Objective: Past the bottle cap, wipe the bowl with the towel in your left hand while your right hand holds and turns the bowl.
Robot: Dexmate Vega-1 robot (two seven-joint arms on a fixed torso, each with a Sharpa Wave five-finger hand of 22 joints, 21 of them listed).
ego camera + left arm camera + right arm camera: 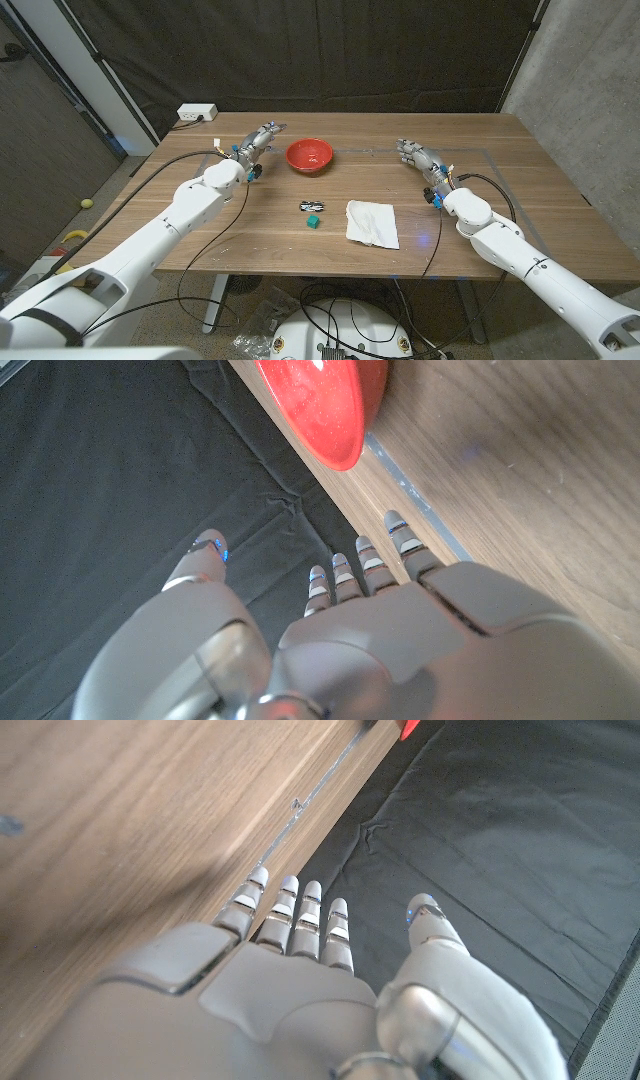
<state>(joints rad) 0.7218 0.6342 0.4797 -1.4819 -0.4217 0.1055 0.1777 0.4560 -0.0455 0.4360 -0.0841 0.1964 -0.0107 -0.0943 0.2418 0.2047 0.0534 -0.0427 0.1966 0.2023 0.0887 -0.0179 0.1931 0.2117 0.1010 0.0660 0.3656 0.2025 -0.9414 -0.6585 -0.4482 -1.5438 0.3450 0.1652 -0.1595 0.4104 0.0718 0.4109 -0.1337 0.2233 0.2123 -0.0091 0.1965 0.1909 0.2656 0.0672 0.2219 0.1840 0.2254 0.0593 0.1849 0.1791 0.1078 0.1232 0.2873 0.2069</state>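
Note:
A red bowl point(309, 155) stands on the wooden table point(520, 180) toward the far side; its rim also shows in the left wrist view point(320, 410). A white towel point(372, 222) lies crumpled nearer the front, right of centre. A small black-and-white object point(311, 206) sits between bowl and front edge, beside a small green block point(314, 223). My left hand point(256, 142) is open just left of the bowl, fingers point(370, 560) stretched out and holding nothing. My right hand point(415, 155) is open well right of the bowl, fingers point(295, 915) extended, empty.
A white power strip point(196, 113) lies at the table's far left corner. Black curtain hangs behind the table. Cables run along both arms onto the tabletop.

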